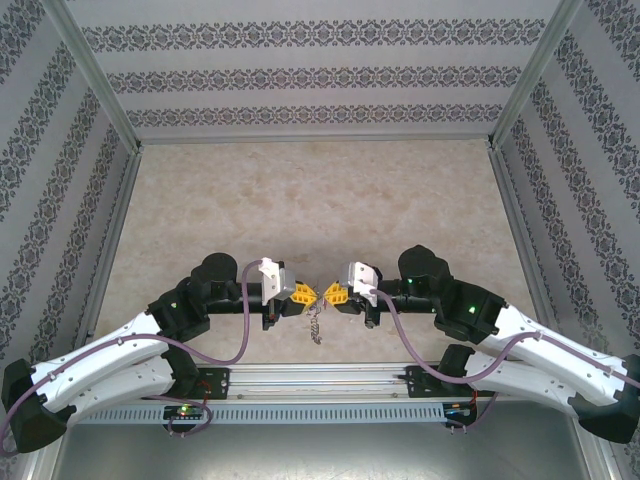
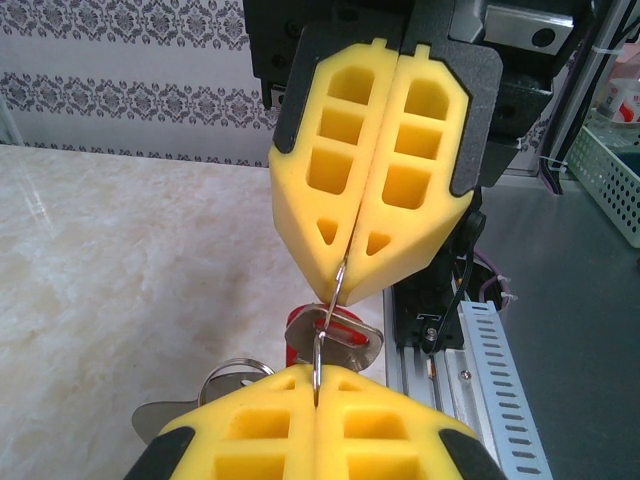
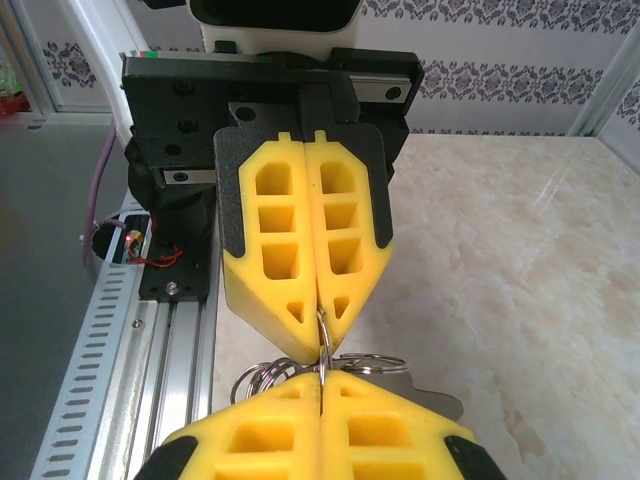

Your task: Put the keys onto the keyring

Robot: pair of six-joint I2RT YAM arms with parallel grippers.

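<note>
Closest to the lens, my left claw (image 2: pixel 317 402), yellow honeycomb foam on black backing, is pressed together on a thin silvery wire keyring (image 2: pixel 317 365). My right claw (image 2: pixel 350 282), built the same, meets it tip to tip and is clamped on the far side of that keyring, which spans the small gap between us. Just beneath dangle a red-headed key (image 2: pixel 335 335) and silvery metal keys (image 1: pixel 317 326), above the near edge of the beige marbled tabletop (image 2: pixel 120 260).

Thin keyring (image 2: pixel 338 286) aloft, keys (image 2: pixel 345 336) beneath
</note>
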